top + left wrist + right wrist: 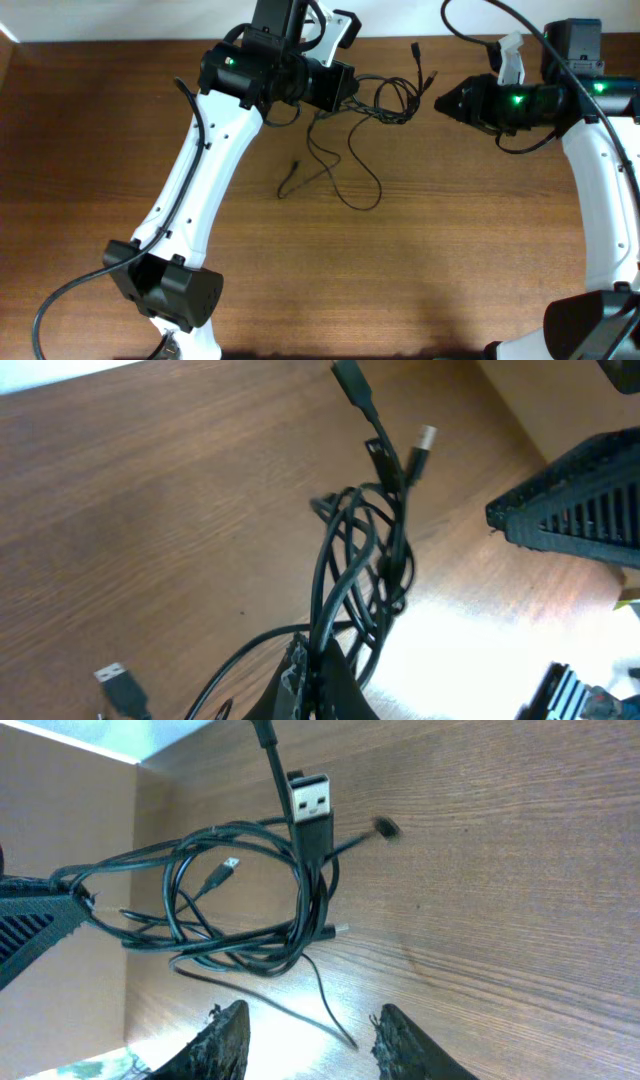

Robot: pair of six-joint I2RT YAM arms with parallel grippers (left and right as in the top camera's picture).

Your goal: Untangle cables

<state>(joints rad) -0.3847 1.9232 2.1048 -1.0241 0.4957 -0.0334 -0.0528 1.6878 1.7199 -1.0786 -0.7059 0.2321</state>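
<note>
The cables point(352, 575) should handle as light, limp and snag-prone. The left claw point(318, 675) clamps the bundle; the right claw point(310, 1015) stands wide, empty. Recommended hold: just behind a free plug.

Black cables point(303, 925) (silvery plugs point(310, 795)) on brown wood-grain table point(450, 250).

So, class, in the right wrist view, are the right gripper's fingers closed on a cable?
No, the right gripper is open, fingers spread apart, pinching none of the cables.
</note>
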